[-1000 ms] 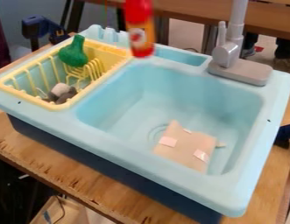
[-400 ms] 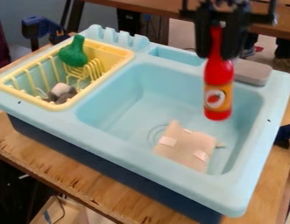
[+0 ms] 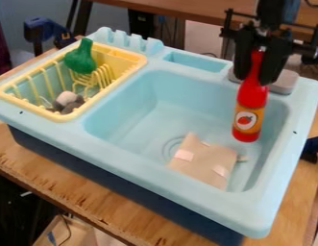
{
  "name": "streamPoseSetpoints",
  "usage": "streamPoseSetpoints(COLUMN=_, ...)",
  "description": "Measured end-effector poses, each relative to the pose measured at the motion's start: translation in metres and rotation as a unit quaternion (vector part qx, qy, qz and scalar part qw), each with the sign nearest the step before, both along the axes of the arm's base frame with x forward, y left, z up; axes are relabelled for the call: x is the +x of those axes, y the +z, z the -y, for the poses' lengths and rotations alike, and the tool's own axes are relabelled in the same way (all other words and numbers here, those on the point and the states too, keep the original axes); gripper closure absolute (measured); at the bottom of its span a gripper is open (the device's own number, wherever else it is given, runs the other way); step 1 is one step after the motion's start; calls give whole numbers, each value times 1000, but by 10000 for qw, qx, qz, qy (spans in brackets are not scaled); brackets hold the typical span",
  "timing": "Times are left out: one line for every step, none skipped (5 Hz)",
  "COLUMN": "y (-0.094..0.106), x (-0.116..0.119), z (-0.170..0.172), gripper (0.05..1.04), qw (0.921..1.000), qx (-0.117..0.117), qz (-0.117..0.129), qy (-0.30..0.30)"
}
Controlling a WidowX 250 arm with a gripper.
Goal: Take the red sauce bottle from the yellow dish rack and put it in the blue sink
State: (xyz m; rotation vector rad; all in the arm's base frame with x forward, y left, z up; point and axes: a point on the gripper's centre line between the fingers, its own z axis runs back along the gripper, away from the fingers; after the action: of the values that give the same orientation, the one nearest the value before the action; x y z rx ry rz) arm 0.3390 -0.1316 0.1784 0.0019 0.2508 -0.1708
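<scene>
The black gripper (image 3: pixel 257 74) hangs over the back right part of the light blue sink (image 3: pixel 132 117), in front of the faucet's grey base. It is shut on the neck of a red bottle (image 3: pixel 251 98) with an orange label, which hangs upright with its bottom low over the basin's right side. On the basin floor, below and left of the bottle, lies a beige flat piece (image 3: pixel 202 163) with pale patches. What sits under that piece is hidden.
A yellow dish rack (image 3: pixel 137 61) stands on the sink's left side, holding a green bulb-shaped object (image 3: pixel 81 58) and some grey and white lumps (image 3: pixel 68 101). The faucet base (image 3: pixel 284 81) rises at the back right rim. The sink rests on a wooden table (image 3: pixel 100 209).
The red bottle has moved from above the back rim to the right and down over the basin. The gripper came into view holding it, and since then both have shifted slightly right and lower.
</scene>
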Motion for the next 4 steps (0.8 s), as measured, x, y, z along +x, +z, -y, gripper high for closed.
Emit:
streamPoseSetpoints(y=-8, x=11, z=1, gripper=717, qw=9999, qx=113, qz=-91, qy=18)
streamPoseSetpoints(y=-18, x=11, z=1, gripper=717, qw=9997, qx=192, qz=-137, qy=40)
streamPoseSetpoints(y=-21, x=11, z=1, gripper=717, qw=9998, qx=176, qz=-132, qy=-9)
streamPoseSetpoints(y=-23, x=9, z=4, gripper=673, qw=9998, qx=187, qz=-61, qy=-78)
